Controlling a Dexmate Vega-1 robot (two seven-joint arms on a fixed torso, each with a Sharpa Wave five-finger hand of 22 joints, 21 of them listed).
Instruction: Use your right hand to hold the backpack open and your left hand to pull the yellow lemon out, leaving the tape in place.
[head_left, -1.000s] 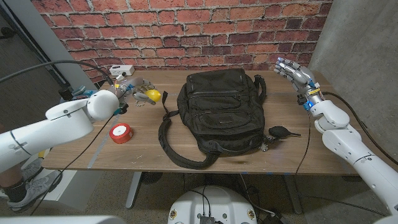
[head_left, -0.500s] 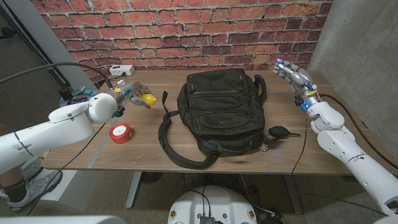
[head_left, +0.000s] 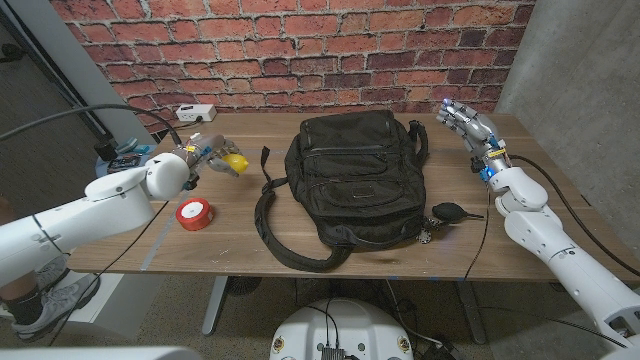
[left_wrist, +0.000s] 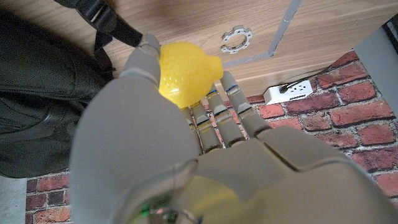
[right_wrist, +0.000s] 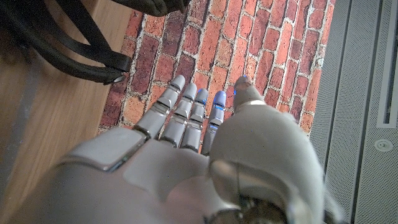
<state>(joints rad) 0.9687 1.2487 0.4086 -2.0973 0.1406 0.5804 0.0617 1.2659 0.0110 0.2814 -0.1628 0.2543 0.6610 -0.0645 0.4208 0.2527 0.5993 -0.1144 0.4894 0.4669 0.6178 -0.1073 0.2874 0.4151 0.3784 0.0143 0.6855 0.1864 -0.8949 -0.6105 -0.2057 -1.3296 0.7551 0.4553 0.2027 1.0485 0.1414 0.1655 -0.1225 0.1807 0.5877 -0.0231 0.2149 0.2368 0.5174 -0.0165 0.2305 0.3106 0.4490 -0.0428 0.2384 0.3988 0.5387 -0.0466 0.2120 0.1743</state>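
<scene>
Yellow lemon (head_left: 236, 159) in left hand (head_left: 205, 153).

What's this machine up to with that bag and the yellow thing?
The left robot hand holds a yellow lemon above the table, off to the side of the black backpack. The right robot hand is raised near the bag's other side, fingers apart, holding nothing. A red roll of tape lies on the table outside the bag.

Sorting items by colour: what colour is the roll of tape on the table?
Red, with a pale core. The tape shows best in the head view.
</scene>
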